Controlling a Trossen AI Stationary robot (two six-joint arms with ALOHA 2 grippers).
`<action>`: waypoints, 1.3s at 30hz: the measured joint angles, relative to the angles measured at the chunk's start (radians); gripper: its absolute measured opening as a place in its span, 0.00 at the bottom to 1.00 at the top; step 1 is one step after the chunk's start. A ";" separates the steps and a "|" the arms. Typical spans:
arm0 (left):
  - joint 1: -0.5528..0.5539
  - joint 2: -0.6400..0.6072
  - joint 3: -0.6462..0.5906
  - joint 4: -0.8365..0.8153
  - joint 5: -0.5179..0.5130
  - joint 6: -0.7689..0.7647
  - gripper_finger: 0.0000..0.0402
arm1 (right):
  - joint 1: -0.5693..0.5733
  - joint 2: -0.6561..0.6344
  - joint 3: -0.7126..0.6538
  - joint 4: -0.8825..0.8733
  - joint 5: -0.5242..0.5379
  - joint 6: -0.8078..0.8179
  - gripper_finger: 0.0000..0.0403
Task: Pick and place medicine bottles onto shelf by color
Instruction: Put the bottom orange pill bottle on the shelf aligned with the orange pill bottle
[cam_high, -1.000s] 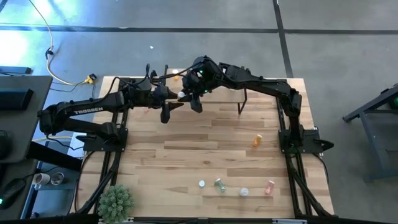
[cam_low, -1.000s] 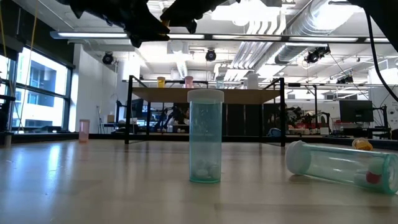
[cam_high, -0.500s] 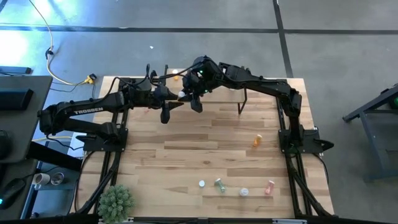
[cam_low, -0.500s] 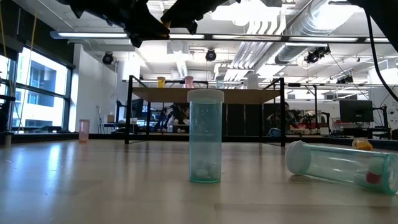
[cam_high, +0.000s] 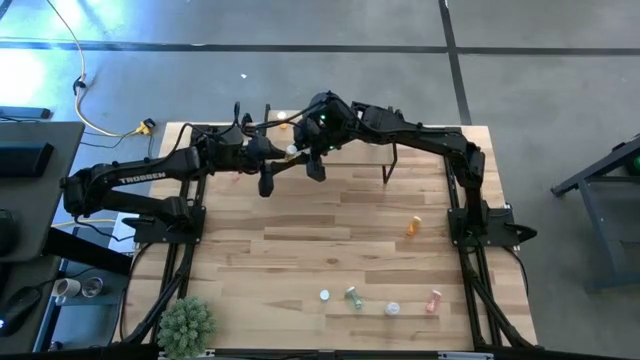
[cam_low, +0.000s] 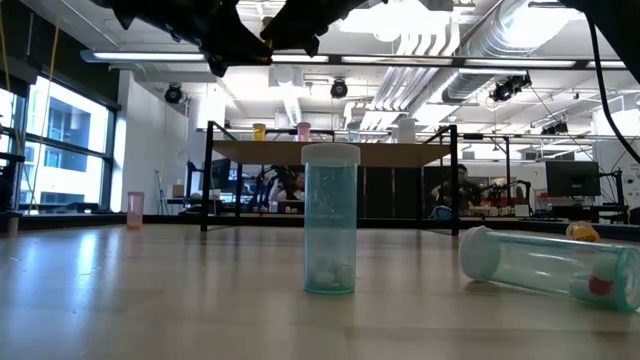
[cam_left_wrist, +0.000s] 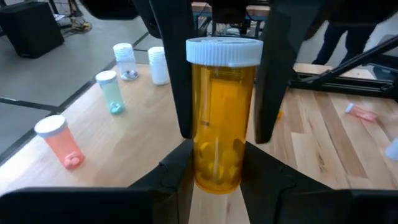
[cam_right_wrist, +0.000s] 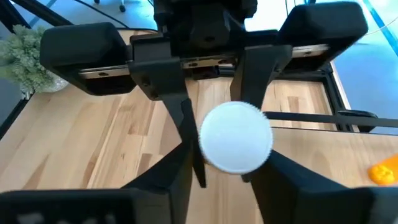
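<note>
Handover of one orange bottle (cam_left_wrist: 217, 118) happens above the shelf (cam_high: 350, 152): left gripper (cam_left_wrist: 217, 163) clamps it, right gripper (cam_right_wrist: 231, 163) loosens. Five bottles already stand there; six wait on the table (cam_high: 300, 240).

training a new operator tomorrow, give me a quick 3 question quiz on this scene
1. True or false: the orange bottle is lying on the table.
2. Multiple choice: in the low view, the bottle standing upright closest to the camera is the A) orange bottle, B) green bottle, C) pink bottle.
3. Short answer: the left claw grips the orange bottle by its lower end; what colour is the cap at the other end?

Key: 1 false, it is held up in the air, upright in the left claw. 2 B. 3 white.
</note>
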 joint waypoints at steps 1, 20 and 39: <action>0.000 0.000 0.000 0.000 -0.005 0.000 0.24 | 0.000 0.000 0.000 -0.001 0.001 0.000 0.37; 0.000 -0.002 0.000 -0.008 -0.285 0.027 0.24 | -0.047 -0.039 0.000 -0.090 0.171 0.008 0.46; 0.043 -0.002 -0.041 0.000 -0.545 0.049 0.24 | -0.134 -0.094 0.000 0.083 0.173 0.010 0.46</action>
